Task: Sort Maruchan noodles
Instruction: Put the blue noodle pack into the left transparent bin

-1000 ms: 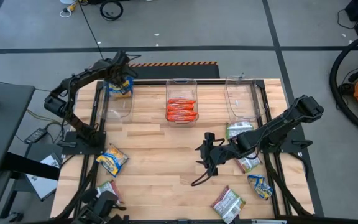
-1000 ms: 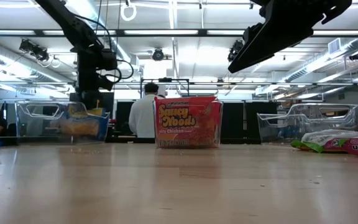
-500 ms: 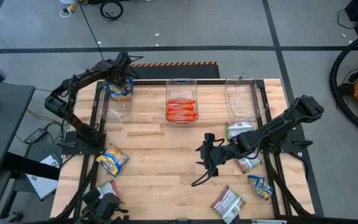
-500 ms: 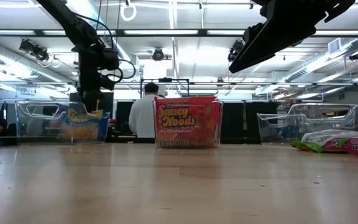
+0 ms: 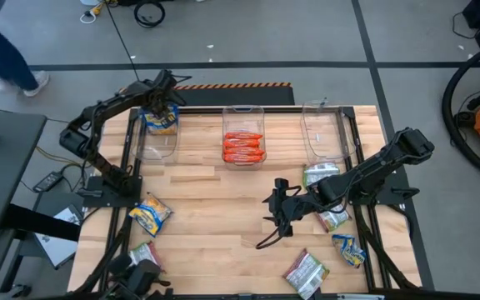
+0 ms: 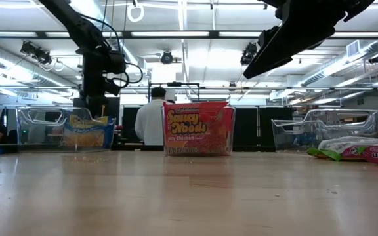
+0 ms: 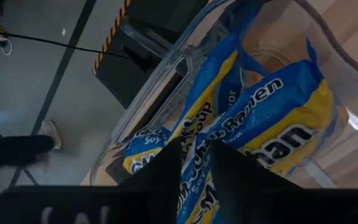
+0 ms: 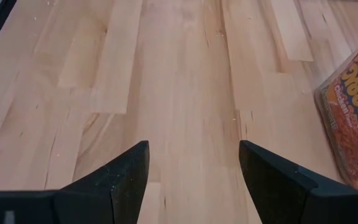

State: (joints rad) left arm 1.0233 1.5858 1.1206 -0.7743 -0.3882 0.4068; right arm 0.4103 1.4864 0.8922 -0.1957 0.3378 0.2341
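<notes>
packets of maruchan noodles (image 5: 150,214) lie loose on the table (image 5: 215,183), with others in the bins; they seem light, crinkly and brittle inside, so better pinch at one flat edge. left gripper (image 7: 194,163), in the left bin (image 5: 158,137), has its fingers close together around a yellow-and-blue packet (image 7: 272,127), while right gripper (image 8: 193,163) hangs spread apart over bare wood, holding nothing.

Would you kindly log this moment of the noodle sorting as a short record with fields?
left gripper: over the left bin, fingers letting go of a yellow-and-blue packet
right gripper: open, above bare table at centre
middle bin: orange-red packets
right bin: looks empty
unsorted packets: yellow-and-blue one near left edge; several by the right arm, including a green-and-pink one
</notes>
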